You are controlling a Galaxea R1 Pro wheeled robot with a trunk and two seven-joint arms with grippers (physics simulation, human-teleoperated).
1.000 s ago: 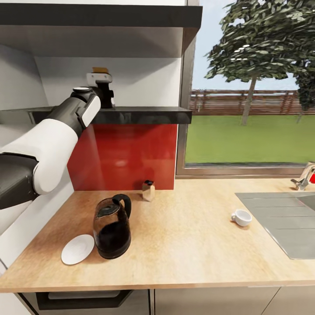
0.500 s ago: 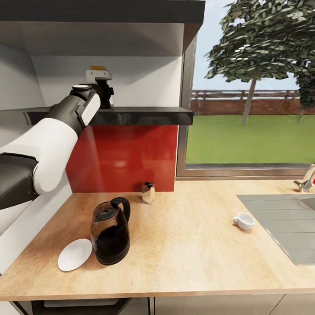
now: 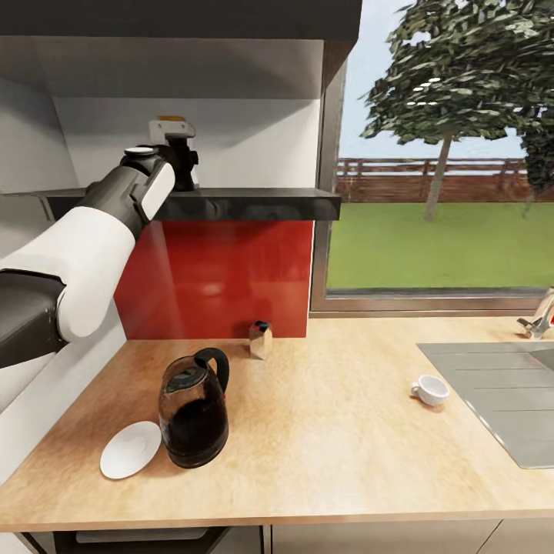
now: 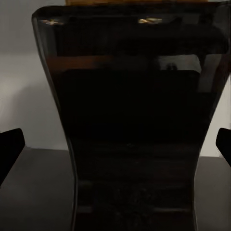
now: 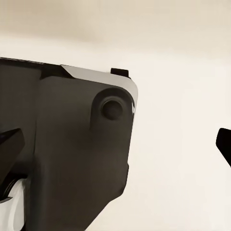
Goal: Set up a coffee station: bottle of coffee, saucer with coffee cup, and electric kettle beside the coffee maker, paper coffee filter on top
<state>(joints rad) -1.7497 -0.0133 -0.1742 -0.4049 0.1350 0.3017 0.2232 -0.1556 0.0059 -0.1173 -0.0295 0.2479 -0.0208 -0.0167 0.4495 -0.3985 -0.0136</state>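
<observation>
The bottle of coffee [image 4: 130, 96] stands on the kitchen shelf [image 3: 246, 204]; its yellow-gold cap [image 3: 171, 120] peeks over my left gripper [image 3: 178, 158]. That gripper [image 4: 115, 144] is open, with the dark waisted bottle between its fingertips [image 4: 10, 147] and a gap on each side. On the kitchen countertop [image 3: 331, 454] the electric kettle [image 3: 194, 419] stands beside the saucer [image 3: 129, 451], and the coffee cup [image 3: 429, 389] sits far to the right. My right gripper [image 5: 115, 144] is open and holds nothing. The paper coffee filter is out of view.
The small coffee maker stands against the red backsplash [image 3: 223, 277]. A grey sink drainboard [image 3: 500, 392] and a tap [image 3: 538, 319] lie at the right. A window [image 3: 438, 154] fills the wall right of the shelf, with a dark upper cabinet [image 3: 177, 19] above it.
The whole head view has shifted slightly, so the camera moved. My left gripper stays raised at the bottle on the shelf, a touch higher in the picture.
</observation>
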